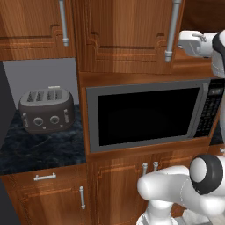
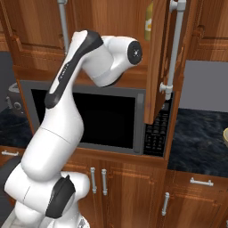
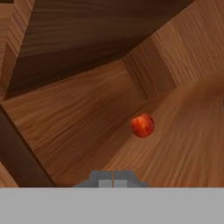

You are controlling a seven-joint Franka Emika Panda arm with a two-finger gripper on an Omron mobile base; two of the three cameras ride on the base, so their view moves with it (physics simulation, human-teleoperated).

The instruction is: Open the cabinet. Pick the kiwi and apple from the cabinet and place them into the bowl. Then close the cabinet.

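The cabinet (image 1: 127,35) hangs above the microwave. Its right door (image 2: 156,62) stands swung open, edge-on, with its long silver handle (image 2: 175,49) facing out. My arm reaches up into the opening, and its wrist hides the hand in the right base view. In the hand view the apple (image 3: 142,125), small, red and glossy, lies on the wooden shelf inside, some way beyond my gripper (image 3: 113,182). The gripper is shut with nothing in it. The kiwi is hidden. A pale sliver of the bowl (image 2: 225,136) shows on the counter at the far right.
A silver microwave (image 1: 147,115) sits under the cabinet. A dark toaster (image 1: 46,110) stands on the black stone counter (image 1: 39,147) to the left. Something yellow (image 2: 149,18) shows inside the cabinet beside the open door. Low cabinets with short handles run below.
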